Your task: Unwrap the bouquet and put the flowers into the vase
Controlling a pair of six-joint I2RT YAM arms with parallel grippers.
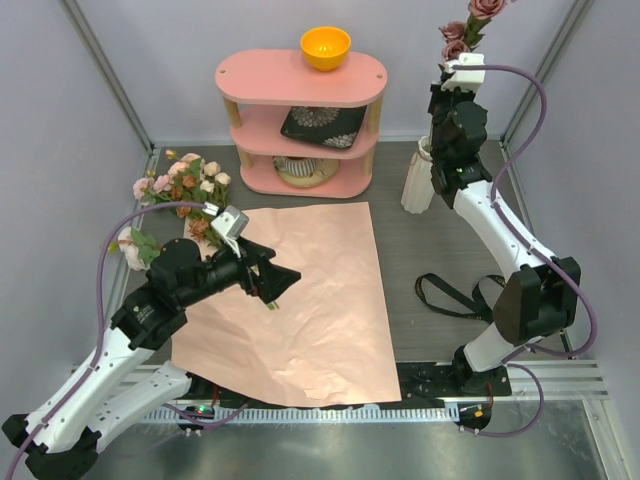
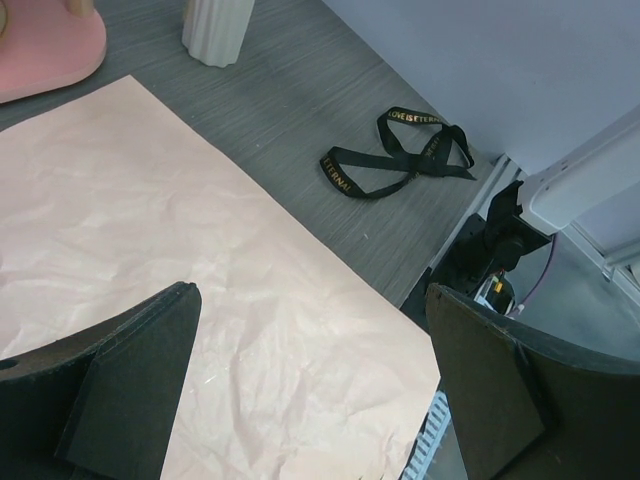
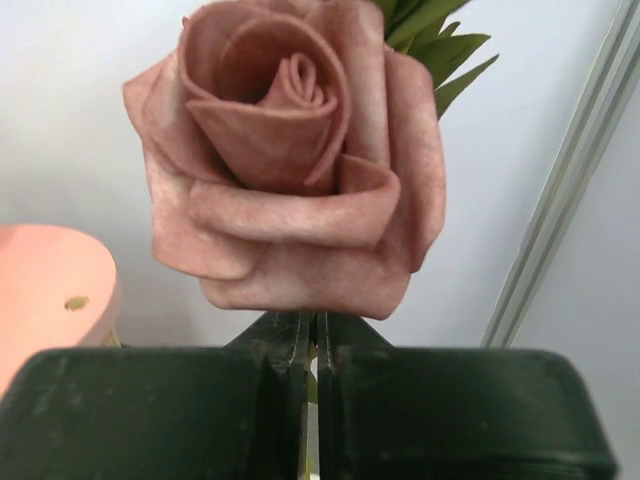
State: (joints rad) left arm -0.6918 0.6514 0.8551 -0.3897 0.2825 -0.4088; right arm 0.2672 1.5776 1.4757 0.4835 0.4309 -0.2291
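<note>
The right jaws are clenched on the stem of the mauve roses point(image 1: 470, 25), which are held high at the back right of the scene. In the overhead view the topmost bloom is cut off by the upper edge. In the right wrist view one bloom point(image 3: 290, 160) fills the upper middle of the frame. The stem is hidden where it passes between the closed jaws, and only a few green leaf tips are seen behind the petals.

The vase point(image 1: 416, 182) stands on the tabletop point(image 1: 420, 250) beneath the raised right arm point(image 1: 490, 215). Only its left side is seen, the rest being covered by the arm. Whether the lower end of the stem reaches its neck cannot be told. In the left wrist view only the ribbed base of the vase point(image 2: 215, 30) shows, cut off at the top edge.

The left jaws are fully released and hang over the wrapping paper point(image 1: 300, 300), which is spread flat, with nothing between the two dark fingers point(image 2: 110, 390). The other flowers point(image 1: 185, 185) lie at the far left of the tabletop, beside the paper's corner. Their stems are partly hidden behind the left arm point(image 1: 190, 280). The black ribbon point(image 1: 455, 295) lies untied to the right of the paper; its gold lettering point(image 2: 400, 155) reads "LOVE IS ETERNAL". A pink shelf point(image 1: 300, 110) with an orange bowl point(image 1: 326, 47) on top stands at the back.
</note>
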